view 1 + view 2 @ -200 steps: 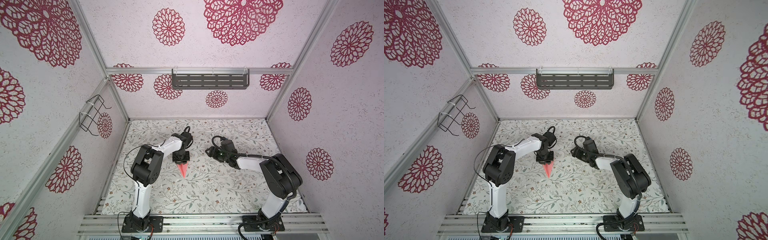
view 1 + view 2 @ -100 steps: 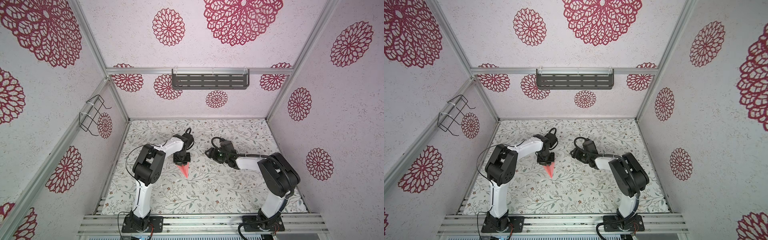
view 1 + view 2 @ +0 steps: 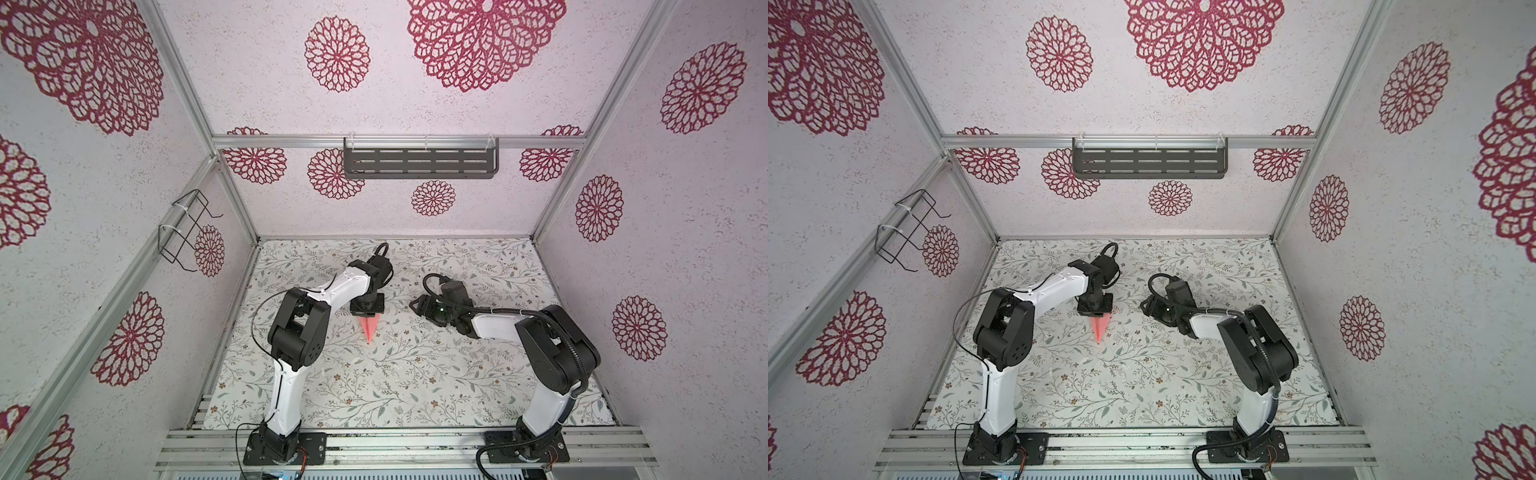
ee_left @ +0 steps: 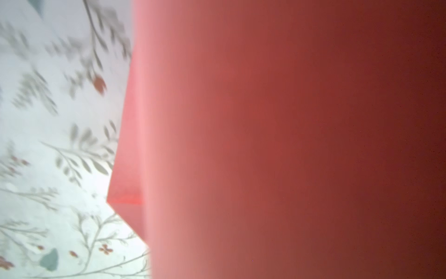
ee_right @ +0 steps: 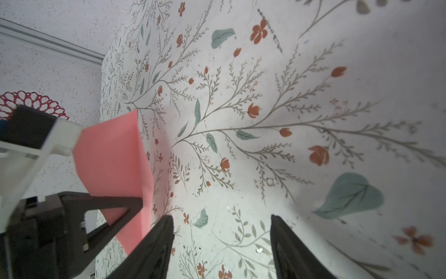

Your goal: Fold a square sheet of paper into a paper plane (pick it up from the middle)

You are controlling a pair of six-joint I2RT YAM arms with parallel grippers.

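Left pincer [image 3: 368,313]: closing tighter than a second ago, clamping paper plane [image 3: 369,328], wide end hidden beneath; right pincer [image 5: 222,218] gaping, holding nothing.

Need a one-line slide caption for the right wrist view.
Pink paper plane clamped in the shut left gripper; right gripper open alongside, floral table behind.

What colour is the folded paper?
The paper is plain salmon pink, clearest in the right wrist view.

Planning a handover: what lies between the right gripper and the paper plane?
Only bare floral mat. In a top view the right gripper and the paper plane stand apart with nothing else between them.
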